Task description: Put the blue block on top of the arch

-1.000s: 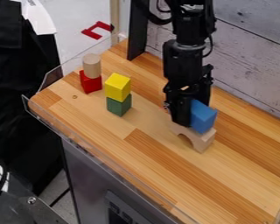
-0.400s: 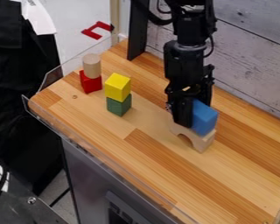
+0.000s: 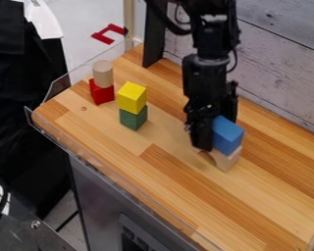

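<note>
Camera view: the claw (image 3: 215, 133) holds the blue block (image 3: 228, 135) at the top of the arch (image 3: 225, 160). Release off-centre could tip the block; a low fingertip could nudge the arch aside.

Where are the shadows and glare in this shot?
Camera view: faint shading on the table by the arch; the yellow block's top looks lighter than its sides; thin pale glints along the clear edge guard; the black arm is so dark that its parts partly merge.
</note>
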Robot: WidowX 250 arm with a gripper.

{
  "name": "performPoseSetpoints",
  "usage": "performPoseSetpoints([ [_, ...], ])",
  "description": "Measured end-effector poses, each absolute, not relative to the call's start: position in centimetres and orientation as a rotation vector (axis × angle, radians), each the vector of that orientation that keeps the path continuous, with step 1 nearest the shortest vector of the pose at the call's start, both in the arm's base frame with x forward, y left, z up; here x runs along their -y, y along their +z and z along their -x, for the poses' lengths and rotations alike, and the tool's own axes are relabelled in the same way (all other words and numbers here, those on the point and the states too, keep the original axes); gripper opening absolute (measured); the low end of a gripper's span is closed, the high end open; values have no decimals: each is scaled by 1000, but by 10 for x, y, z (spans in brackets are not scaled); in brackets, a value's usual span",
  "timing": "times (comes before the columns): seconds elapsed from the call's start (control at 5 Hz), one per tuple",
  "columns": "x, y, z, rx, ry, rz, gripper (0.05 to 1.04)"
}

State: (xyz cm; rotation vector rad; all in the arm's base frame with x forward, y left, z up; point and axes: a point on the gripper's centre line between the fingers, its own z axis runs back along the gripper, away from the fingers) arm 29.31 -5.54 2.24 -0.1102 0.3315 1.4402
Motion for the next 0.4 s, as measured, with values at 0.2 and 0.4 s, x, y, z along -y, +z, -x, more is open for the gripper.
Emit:
performPoseSetpoints([
  [0.2,55,23,-293,-332,1430,101,1001],
  [0.4,53,33,-299,-315,1414,99,999],
])
